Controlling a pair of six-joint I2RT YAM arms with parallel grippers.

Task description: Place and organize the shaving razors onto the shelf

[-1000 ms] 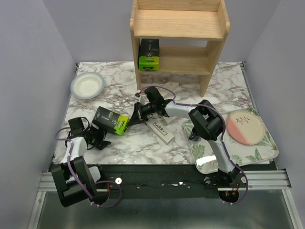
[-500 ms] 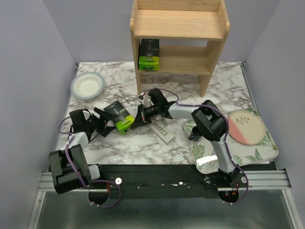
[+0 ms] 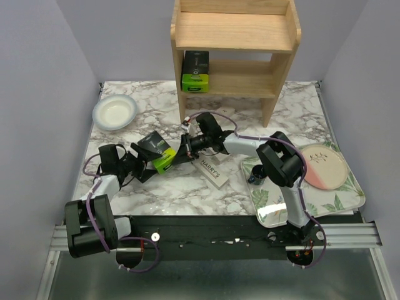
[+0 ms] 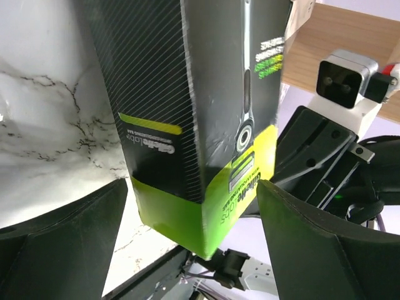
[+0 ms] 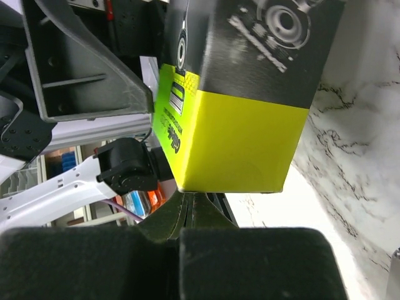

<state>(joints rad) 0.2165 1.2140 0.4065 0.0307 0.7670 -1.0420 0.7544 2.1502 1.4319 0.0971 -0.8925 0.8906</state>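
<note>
A black shaving-razor pack with a lime-green end (image 3: 156, 152) is tipped up on the marble table between both arms. My left gripper (image 3: 142, 164) (image 4: 194, 187) is open, its fingers (image 4: 69, 244) spread wide on either side of the pack's (image 4: 187, 125) lime end. From the right, my right gripper (image 3: 182, 150) (image 5: 190, 201) is shut, its tips against the lower edge of the lime end (image 5: 237, 144). A second black-and-lime pack (image 3: 195, 70) stands on the lower tier of the wooden shelf (image 3: 234, 31). One HARRY'S box (image 3: 211, 170) lies near the right arm and another (image 3: 223, 113) by the shelf's foot.
A white bowl (image 3: 114, 111) sits at the back left. A leaf-patterned tray (image 3: 340, 199) at the right holds a pink-and-white plate (image 3: 322, 165) and a black cup (image 3: 256, 174). The shelf's top tier and the right part of its lower tier hold nothing.
My left gripper swung right to straddle the black-and-lime pack. The pack shifted slightly right and tipped up. My right gripper drew back a little toward the right.
</note>
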